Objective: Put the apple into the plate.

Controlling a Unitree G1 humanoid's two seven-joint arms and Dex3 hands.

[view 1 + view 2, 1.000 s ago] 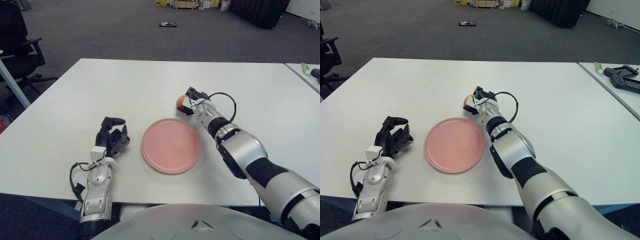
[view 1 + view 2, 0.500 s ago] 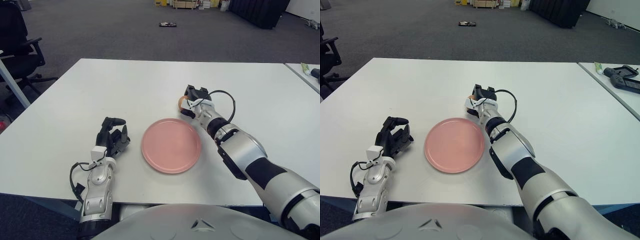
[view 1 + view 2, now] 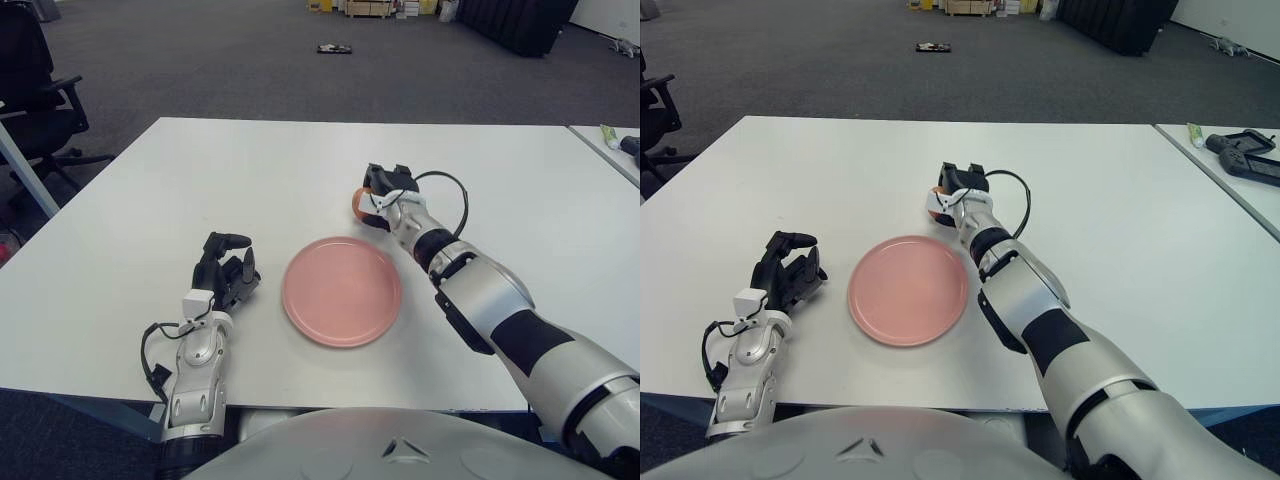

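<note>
Apple [image 3: 359,203] shows only as an orange-red sliver at the left edge of the right hand [image 3: 385,192], whose dark fingers [image 3: 383,177] wrap over and hide most of it; whether the fruit rests on the table or is lifted clear cannot be told; the hand grasps it just beyond the far right rim of the pink plate [image 3: 343,291], apart from the plate; a black cable [image 3: 452,195] loops from the wrist, and the white and black forearm runs down to the lower right, where it is cut off by the frame edge; the left hand [image 3: 226,271] lies on the table near the plate's left side, its dark fingers loosely curled and holding nothing, its arm cut off at the bottom edge; the robot's rounded grey chest [image 3: 400,445] fills the bottom of both views.

White table [image 3: 250,170] bears the plate and both hands; a second white table [image 3: 1230,175] at the right carries a dark controller-like device [image 3: 1240,150], partly cut off; grey carpet [image 3: 230,60] stretches behind; a black office chair [image 3: 35,95] stands at the left, half out of frame; a small dark object [image 3: 334,48] lies far off on the floor, too small to identify; boxes and dark shapes line the back wall.
</note>
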